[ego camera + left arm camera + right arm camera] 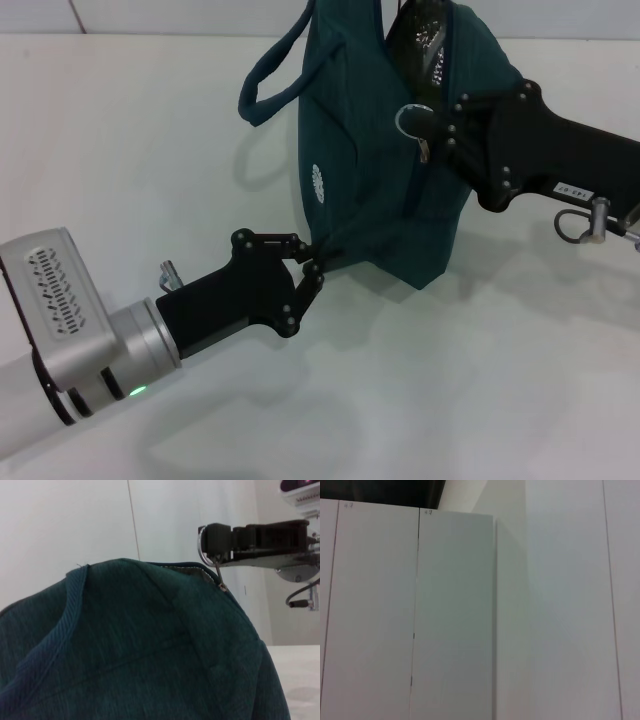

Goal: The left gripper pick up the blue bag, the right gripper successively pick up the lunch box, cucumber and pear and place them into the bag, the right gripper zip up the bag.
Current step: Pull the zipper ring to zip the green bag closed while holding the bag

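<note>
Nearest the head camera, the left hand [312,262] reaches in from the near left on its silver wrist, green light lit, with its fingers pinched on a fold of fabric at the lower near corner of the blue bag [370,190]. The bag sits on the white tabletop [150,150] toward the far centre, one loop handle [270,75] hanging out to its left. The right hand [432,125] comes in from the right at the top of the bag; its fingers are pressed together on the metal ring pull [408,121] of the zipper. The left wrist view confirms this: the ring [201,545] sits clamped at the fingertips, with the slider tab hanging down to the zipper line. A dark opening with a glint of foil lining [420,40] shows beyond the pull, so part of the zipper appears unclosed. Lunch box, cucumber and pear are not visible on the tabletop; they are presumably inside. The step in hand is judged to be the final one, zipping up. The next move calls for the right hand to draw the pull along the zipper track toward the open end while the left hand holds the fabric taut against that pull.
</note>
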Available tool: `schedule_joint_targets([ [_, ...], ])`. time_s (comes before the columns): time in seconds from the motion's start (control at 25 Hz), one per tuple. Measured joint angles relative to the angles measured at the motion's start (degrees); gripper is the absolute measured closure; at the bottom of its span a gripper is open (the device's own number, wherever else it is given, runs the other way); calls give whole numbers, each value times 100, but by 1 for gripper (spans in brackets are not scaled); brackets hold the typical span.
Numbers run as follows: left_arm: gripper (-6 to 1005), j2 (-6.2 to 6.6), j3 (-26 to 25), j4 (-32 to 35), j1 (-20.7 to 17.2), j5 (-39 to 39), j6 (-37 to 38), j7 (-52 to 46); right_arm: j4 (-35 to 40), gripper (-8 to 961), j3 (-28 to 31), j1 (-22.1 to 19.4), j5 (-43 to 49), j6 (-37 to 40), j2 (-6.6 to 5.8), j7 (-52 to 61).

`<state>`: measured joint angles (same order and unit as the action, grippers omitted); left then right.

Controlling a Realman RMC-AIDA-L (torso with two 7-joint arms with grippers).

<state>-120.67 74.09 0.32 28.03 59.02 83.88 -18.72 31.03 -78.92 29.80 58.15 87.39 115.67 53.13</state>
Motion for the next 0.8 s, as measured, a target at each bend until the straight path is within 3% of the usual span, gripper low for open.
schedule_joint_targets([
  [0.8, 886, 0, -17, -20, -61, -34, 447, -102, -360, 931, 221, 23, -500, -4, -29, 45],
])
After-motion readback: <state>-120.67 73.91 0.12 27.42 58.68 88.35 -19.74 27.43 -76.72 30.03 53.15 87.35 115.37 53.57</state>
